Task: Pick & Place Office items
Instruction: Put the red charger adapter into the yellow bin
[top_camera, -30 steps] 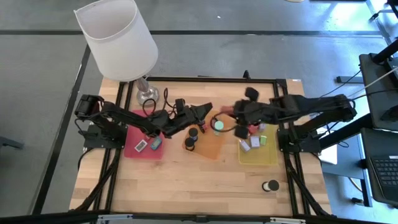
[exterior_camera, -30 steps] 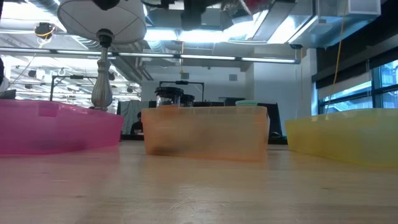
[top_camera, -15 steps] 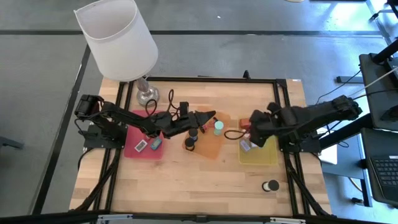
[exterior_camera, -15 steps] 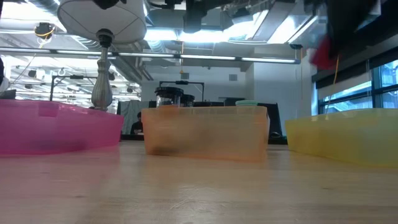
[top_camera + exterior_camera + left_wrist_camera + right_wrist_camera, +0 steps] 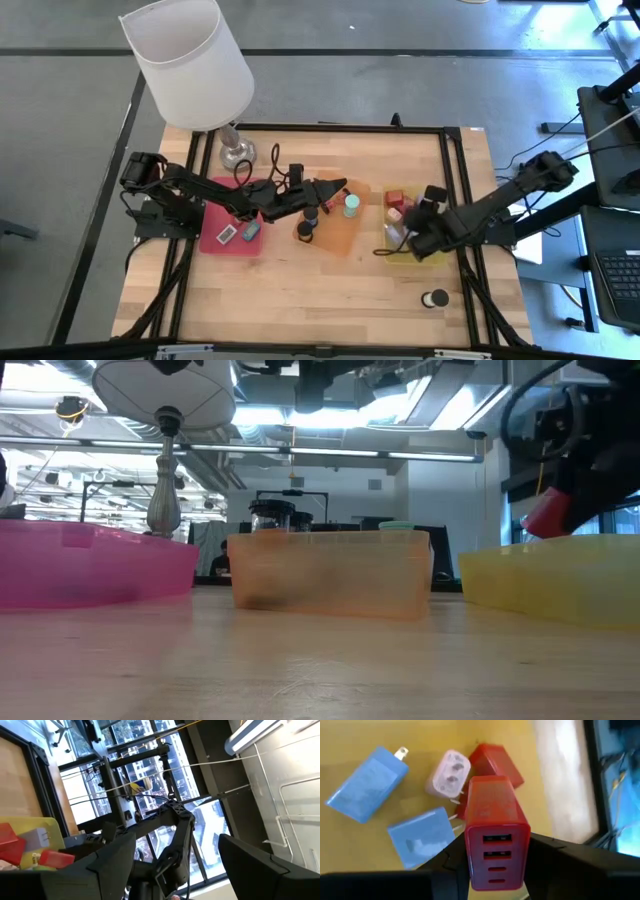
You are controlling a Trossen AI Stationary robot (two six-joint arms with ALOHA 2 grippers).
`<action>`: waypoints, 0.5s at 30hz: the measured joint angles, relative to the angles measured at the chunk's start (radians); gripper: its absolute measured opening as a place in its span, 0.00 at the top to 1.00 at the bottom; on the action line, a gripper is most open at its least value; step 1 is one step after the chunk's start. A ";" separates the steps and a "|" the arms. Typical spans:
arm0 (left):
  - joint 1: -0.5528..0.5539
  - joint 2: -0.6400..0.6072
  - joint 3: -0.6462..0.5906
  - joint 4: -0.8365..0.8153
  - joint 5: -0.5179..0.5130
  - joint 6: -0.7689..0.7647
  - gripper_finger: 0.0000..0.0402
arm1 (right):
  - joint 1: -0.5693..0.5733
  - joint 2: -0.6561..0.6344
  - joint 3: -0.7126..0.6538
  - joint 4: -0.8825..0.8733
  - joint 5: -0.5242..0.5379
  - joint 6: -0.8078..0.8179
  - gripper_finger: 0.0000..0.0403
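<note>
red charger block point(image 5: 493, 830), four ports, no legible writing

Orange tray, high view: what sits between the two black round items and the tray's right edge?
A teal round item stands there in the orange tray, right of the black round items. The high view shows it.

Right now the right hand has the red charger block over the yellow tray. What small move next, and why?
Probably lower a little and then open. The right hand is shut on the red charger block, directly above the yellow tray, where two blue plug adapters, a lavender one and another red block already lie. From the table-level view it hangs above the rim, so dropping now might bounce it.
</note>
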 joint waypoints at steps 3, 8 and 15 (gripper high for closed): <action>0.000 0.000 0.000 -0.002 0.000 0.000 0.30 | 0.034 0.000 -0.015 0.051 -0.002 -0.062 0.69; 0.000 0.000 0.000 -0.007 0.000 0.026 0.30 | 0.069 0.000 -0.058 0.139 -0.059 -0.153 0.68; 0.000 0.000 0.000 -0.007 -0.002 0.035 0.30 | 0.075 0.002 -0.098 0.136 0.003 -0.090 0.68</action>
